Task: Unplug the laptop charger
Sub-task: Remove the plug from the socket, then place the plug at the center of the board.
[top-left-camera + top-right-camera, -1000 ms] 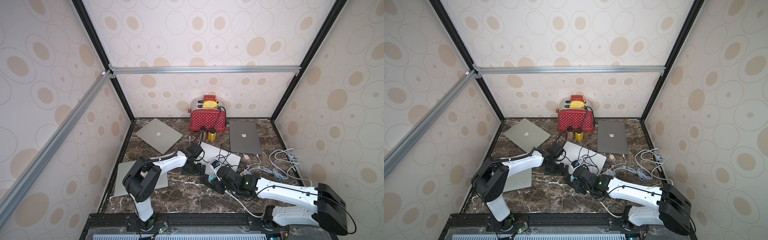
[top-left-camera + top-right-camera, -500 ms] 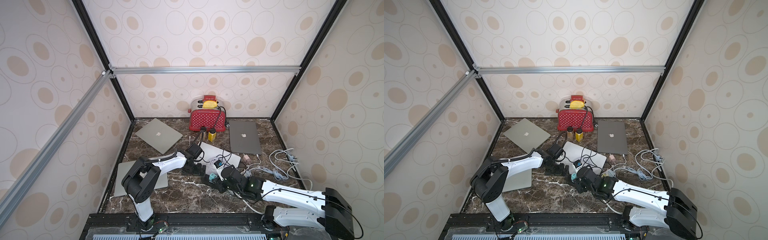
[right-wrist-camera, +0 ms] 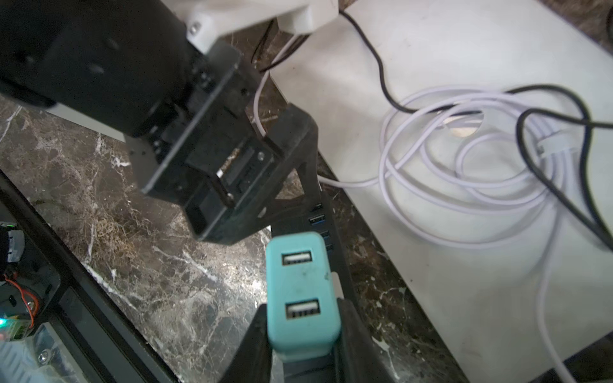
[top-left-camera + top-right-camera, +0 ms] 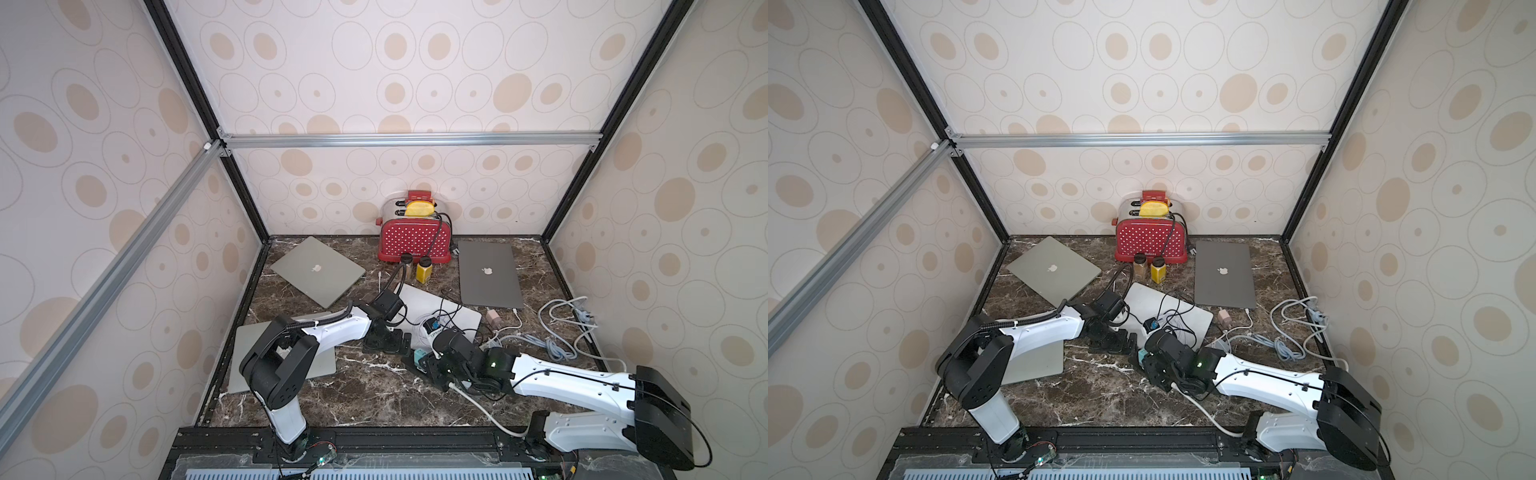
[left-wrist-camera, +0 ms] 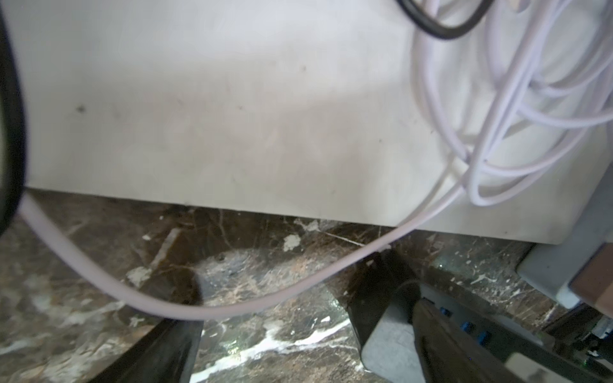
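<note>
On marble table [image 4: 353, 390], centre, left to right. Left gripper [image 4: 386, 343]: at 8 o'clock of white laptop [image 4: 415, 297], jaws standing wide apart, white cable [image 5: 232, 308] crossing between them, one finger [image 5: 388, 345] lying by black power strip [image 3: 318, 219]. Teal charger [image 3: 300, 291]: at 6 o'clock of laptop, beside its near edge. Top views are showing a teal speck, the wrist view two USB ports. Right gripper [image 3: 302, 341] is clamping its sides. Open marble is lying at 6 o'clock. Whether prongs are seated cannot be told.
</note>
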